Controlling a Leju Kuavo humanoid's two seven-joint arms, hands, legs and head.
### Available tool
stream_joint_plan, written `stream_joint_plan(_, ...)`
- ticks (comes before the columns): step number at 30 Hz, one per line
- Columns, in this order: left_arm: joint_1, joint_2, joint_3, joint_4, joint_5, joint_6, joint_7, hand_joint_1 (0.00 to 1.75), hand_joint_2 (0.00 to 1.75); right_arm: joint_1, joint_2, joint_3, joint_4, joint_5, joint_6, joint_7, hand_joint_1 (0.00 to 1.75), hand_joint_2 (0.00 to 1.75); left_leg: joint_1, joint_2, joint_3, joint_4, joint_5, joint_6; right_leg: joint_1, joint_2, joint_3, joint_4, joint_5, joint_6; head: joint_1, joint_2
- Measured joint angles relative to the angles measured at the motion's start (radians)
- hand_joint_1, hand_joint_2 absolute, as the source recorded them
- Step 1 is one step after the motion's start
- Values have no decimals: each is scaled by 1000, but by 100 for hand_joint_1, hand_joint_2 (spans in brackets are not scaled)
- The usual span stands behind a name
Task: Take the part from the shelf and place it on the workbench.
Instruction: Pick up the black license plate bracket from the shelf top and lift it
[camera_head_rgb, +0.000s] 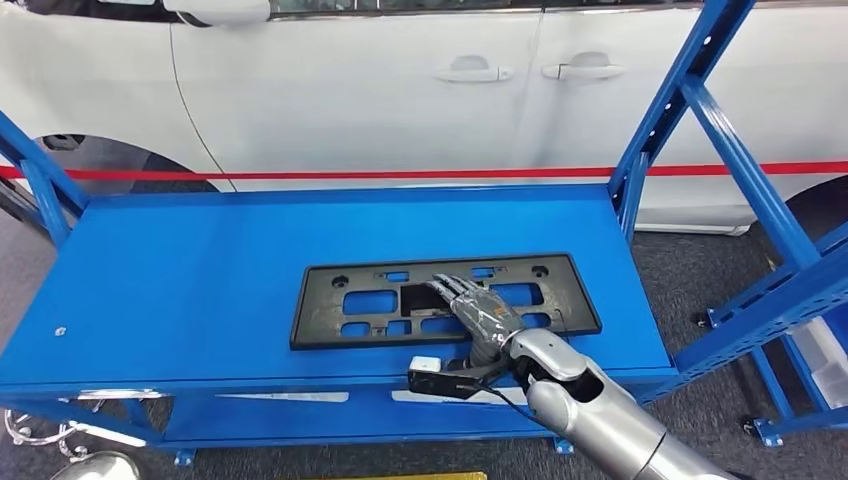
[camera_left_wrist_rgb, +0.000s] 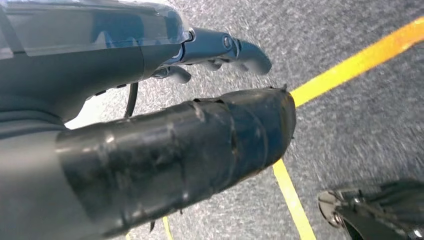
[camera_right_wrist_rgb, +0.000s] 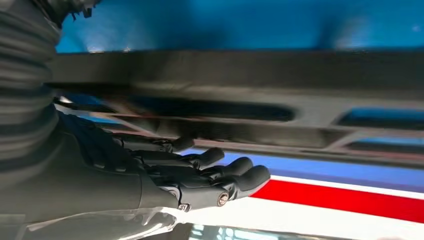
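A flat black plastic part (camera_head_rgb: 565, 292) with several cut-outs lies near the front of the blue shelf top (camera_head_rgb: 200, 270). My right hand (camera_head_rgb: 478, 310) reaches over its near edge and lies flat above it. The fingers (camera_head_rgb: 450, 290) stretch toward the rectangular middle opening and grip nothing. From the right wrist, the part (camera_right_wrist_rgb: 250, 70) runs as a dark bar close by the right hand (camera_right_wrist_rgb: 200, 175), whose fingers are slightly bent and apart. My left hand (camera_left_wrist_rgb: 175, 145) hangs over grey floor with its fingers (camera_left_wrist_rgb: 225, 47) out straight, holding nothing.
A white car (camera_head_rgb: 350, 90), behind a stretched red tape, stands right behind the shelf. Blue uprights (camera_head_rgb: 680, 100) rise at the shelf's right end, and another blue rack (camera_head_rgb: 790, 290) stands to the right. A yellow line (camera_left_wrist_rgb: 350, 65) crosses the floor.
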Motion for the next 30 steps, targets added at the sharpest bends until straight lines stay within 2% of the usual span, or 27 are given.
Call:
stream_joint_plan(8, -1, -5, 1, 0, -9, 4, -19, 0, 0, -2, -22, 15, -14, 1, -11, 34, 0, 175, 1, 1, 18, -19, -2, -9, 3, 2, 10, 1, -10, -12, 0, 0)
stream_joint_plan(11, -1, -6, 1, 0, -10, 3, -24, 0, 0, 0, -23, 17, -15, 10, -31, 47, 0, 175, 1, 1, 19, -20, -2, -14, 3, 1, 11, 1, -11, -12, 0, 0)
stream_joint_plan(19, -1, -9, 1, 0, -16, 1, -30, 0, 0, 17, -20, 16, -21, 46, -90, 65, 0, 175, 0, 1, 21, -20, -1, -15, 2, 1, 15, 0, -10, -13, 0, 0)
stream_joint_plan(30, -1, -10, 6, 0, -26, 2, -21, 0, 0, 52, 24, -16, -26, 104, -178, 103, 0, 175, 0, 1, 21, -20, -2, -16, 2, 1, 15, -1, -10, -12, 0, 0)
